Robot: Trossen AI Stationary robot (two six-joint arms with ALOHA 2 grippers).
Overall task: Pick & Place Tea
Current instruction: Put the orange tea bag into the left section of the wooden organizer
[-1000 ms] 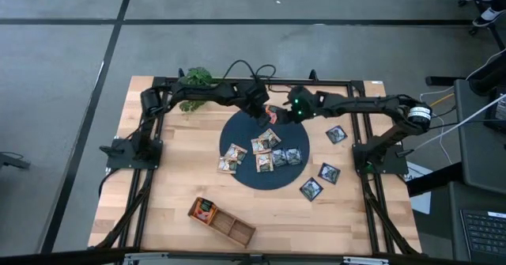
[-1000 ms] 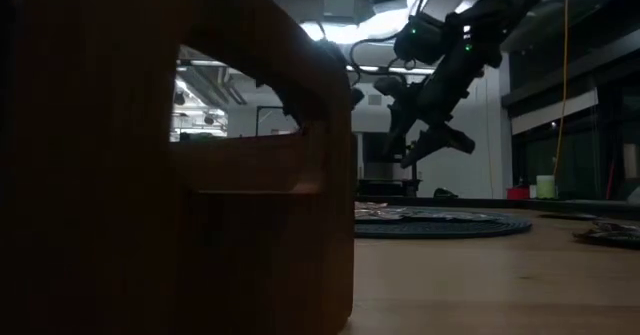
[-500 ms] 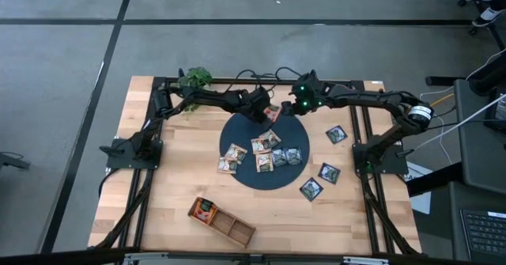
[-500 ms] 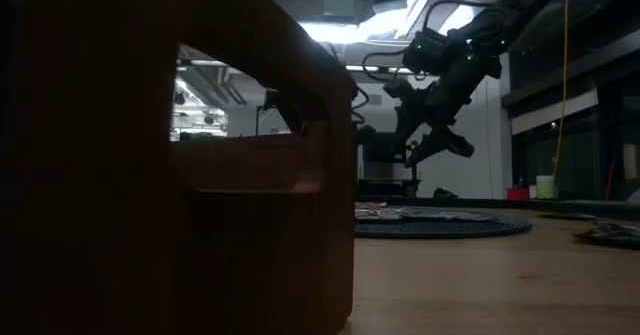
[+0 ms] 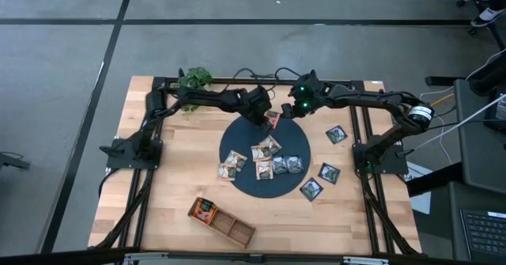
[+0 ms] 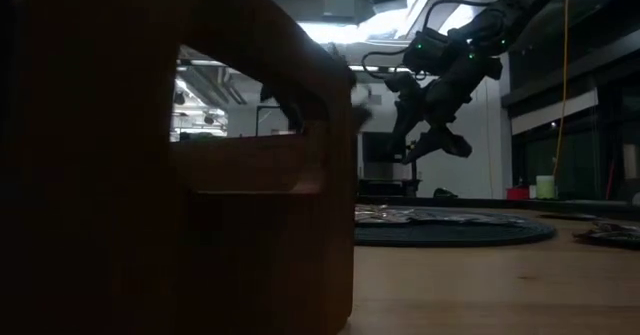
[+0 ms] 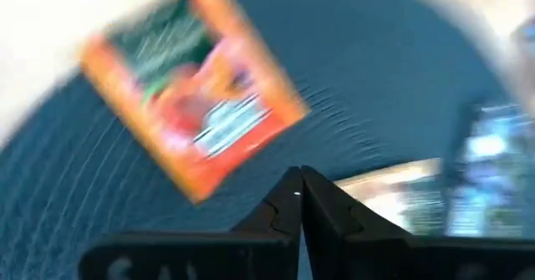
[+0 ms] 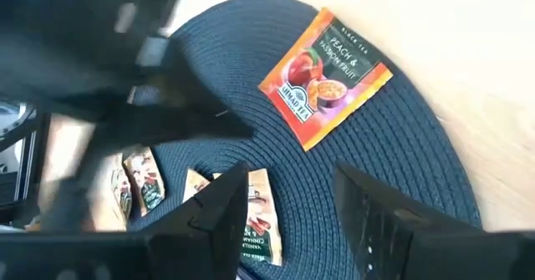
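Left gripper: our left gripper [image 7: 299, 198] sat over the upper edge of the round dark-blue woven mat [image 5: 294, 142], fingers pressed flat together with nothing between them.

Right gripper: the right gripper [image 8: 288, 198] hung just right of it in the high view, upper middle of the frame, fingers partly open and holding nothing.

Orange tea: one small flat orange peach-flavour tea sachet [image 8: 325, 73] lay loose on the mat's top rim, just ahead of both grippers, touched by neither as far as we could tell.

Other tea: a bunch of pale and dark square sachets [image 5: 266, 156] were clustered mid-mat, and three dark ones [image 5: 329, 171] sat off the mat on the light wooden table [image 5: 162, 198], right of centre.

Tray: the long narrow brown wooden compartment tray [image 5: 222, 221] was down at the lower middle of the high view, well apart from the arms, with one sachet in its left end.

Risk 1: both grippers were crowded over the same sachet, so we figured they could bump each other if both went for it.

Risk 2: a flat sachet on a ribbed mat is hard to get fingers under; we reckoned it might just slide or snag the weave and drag the mat.

Risk 3: it was a long carry to the tray, so a shallow edge pinch could drop it.
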